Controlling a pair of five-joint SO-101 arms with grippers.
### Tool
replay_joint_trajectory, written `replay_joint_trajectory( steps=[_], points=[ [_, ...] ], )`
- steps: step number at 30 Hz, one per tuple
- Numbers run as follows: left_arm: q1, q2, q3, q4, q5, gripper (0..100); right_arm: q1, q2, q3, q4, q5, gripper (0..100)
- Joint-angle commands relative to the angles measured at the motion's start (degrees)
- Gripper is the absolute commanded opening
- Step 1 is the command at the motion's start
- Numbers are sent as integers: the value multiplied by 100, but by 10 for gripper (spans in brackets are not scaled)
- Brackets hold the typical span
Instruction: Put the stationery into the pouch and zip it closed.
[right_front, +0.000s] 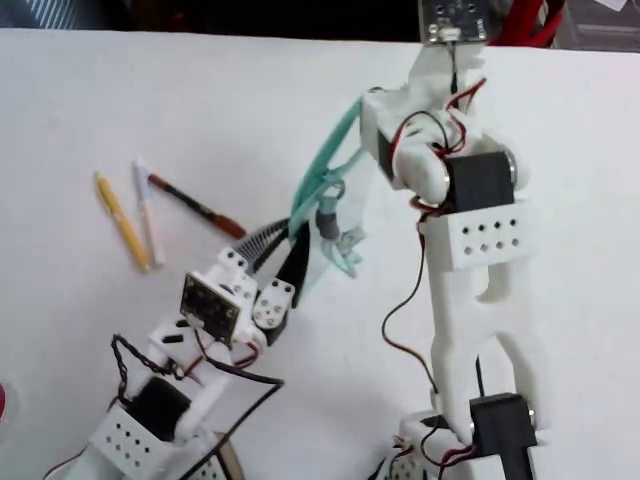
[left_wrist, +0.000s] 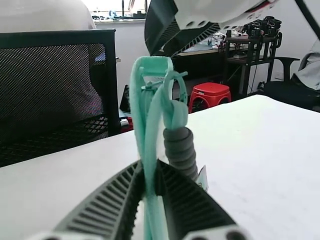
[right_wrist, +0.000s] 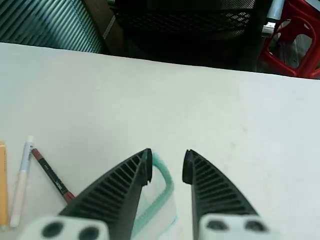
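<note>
L gripper (left_wrist: 150, 169), lower centre-left of the high view, is clamped tight on the teal edge of the pouch (right_front: 322, 190) and holds it upright, edge-on. Its fingers (left_wrist: 120, 200) are pressed to either side of the strip with no gap. A grey ribbed cylinder (left_wrist: 180, 150) sits against the teal trim just past the fingertips; can't tell if it's inside the clear wall or beside it.

R gripper (right_wrist: 167, 160) is approx half open with nothing in it. It hangs over the pouch's teal corner, which shows between the two tips in the R wrist view, apart from both.

Left of the pouch in the high view, 3 pens lie on the white table (right_front: 200, 100). The brown pen (right_front: 195, 207) is nearest the pouch, then the white pen (right_front: 148, 212), then the yellow pen (right_front: 122, 222). All are outside the pouch, and none is touched by either arm.
</note>
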Motion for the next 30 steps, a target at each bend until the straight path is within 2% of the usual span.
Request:
replay_joint_trajectory(
  steps=[1, 13, 17, 25, 27, 30],
  points=[
    [-40, 31, 53, 35, -44, 24, -31, -198, 0, -22, 53, 99],
    [-31, 31, 70, 35, -44, 24, 13, 198, -18, -22, 53, 97],
    [-31, 31, 70, 35, -44, 24, 119, 180, -18, -22, 35, 19],
    [-57, 22, 53, 35, -44, 28, 233, 189, 9, -84, 18, 18],
    [-57, 22, 35, 35, -9, 56, 224, 198, 9, -92, 9, 18],
    [-268, 22, 26, 97, 114, 155, 224, 224, 9, -92, 9, 18]
  ],
)
